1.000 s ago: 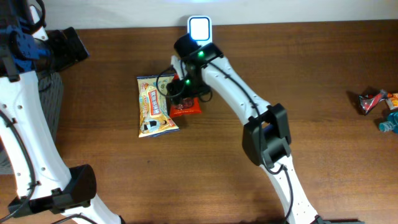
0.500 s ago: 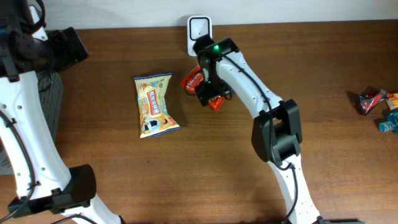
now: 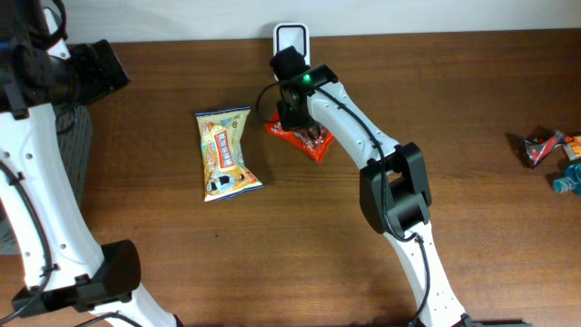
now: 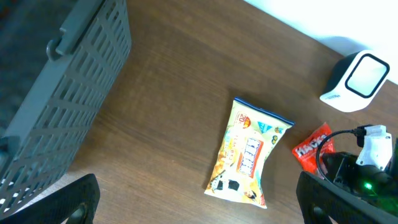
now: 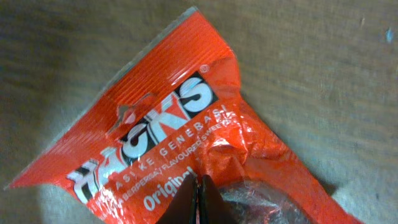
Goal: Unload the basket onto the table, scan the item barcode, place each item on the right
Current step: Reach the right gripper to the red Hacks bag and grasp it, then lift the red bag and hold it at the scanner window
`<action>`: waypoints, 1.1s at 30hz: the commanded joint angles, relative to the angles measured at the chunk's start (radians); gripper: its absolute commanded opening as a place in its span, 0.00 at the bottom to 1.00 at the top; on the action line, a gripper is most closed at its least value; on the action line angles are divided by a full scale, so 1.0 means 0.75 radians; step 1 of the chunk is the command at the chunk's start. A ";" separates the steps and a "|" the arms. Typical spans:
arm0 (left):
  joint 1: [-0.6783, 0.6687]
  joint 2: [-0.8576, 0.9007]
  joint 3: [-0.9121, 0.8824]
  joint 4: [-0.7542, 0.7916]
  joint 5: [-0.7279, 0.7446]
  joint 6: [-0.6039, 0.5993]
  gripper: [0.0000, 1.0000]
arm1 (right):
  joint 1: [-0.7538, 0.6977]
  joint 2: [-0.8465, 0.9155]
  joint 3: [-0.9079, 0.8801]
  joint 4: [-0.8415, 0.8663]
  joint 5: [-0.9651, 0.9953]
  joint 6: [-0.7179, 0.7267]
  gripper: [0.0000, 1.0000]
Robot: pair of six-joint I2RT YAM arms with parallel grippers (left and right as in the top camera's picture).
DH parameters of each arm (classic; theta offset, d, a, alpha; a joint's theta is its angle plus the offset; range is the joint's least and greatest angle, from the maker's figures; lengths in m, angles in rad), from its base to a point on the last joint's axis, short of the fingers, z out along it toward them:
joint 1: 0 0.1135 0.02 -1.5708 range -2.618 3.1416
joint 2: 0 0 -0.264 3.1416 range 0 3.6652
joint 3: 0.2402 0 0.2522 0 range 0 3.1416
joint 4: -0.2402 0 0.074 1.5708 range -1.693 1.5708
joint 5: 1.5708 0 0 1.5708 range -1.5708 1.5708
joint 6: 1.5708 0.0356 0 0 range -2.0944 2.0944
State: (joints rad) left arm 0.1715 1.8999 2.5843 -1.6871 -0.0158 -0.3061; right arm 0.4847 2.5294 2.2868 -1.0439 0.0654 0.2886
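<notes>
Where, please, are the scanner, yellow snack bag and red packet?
scanner [image 3: 290, 38], overhead view, its front face.
yellow snack bag [image 3: 225, 154], overhead view, middle of its front.
red packet [image 5: 166, 117], right wrist view, its white lettering.

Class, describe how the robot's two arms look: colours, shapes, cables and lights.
Both arms, left arm and right arm, have white tubular links joined by boxy black joints. A black cable loops beside the right wrist, where a green light glows. The right tool is black.

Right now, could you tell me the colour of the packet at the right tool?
Red packet, white and black lettering; clearest in the right wrist view.
</notes>
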 commanded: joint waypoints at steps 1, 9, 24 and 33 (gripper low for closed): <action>0.002 -0.006 0.004 -0.001 -0.009 0.012 0.99 | -0.002 0.007 0.001 -0.138 -0.115 -0.130 0.04; 0.002 -0.006 0.004 -0.001 -0.009 0.011 0.99 | -0.049 -0.132 0.085 -0.386 -0.126 -0.274 0.99; 0.002 -0.006 0.004 -0.001 -0.009 0.011 0.99 | -0.072 -0.132 -0.229 -0.182 -0.094 -0.824 0.15; 0.002 -0.006 0.004 -0.001 -0.009 0.011 0.99 | -0.137 -0.133 -0.063 -0.484 -1.050 -0.689 0.04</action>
State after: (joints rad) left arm 0.1715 1.8999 2.5843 -1.6875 -0.0158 -0.3061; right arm 0.4206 2.4283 2.1548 -1.3811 -0.3950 -0.2558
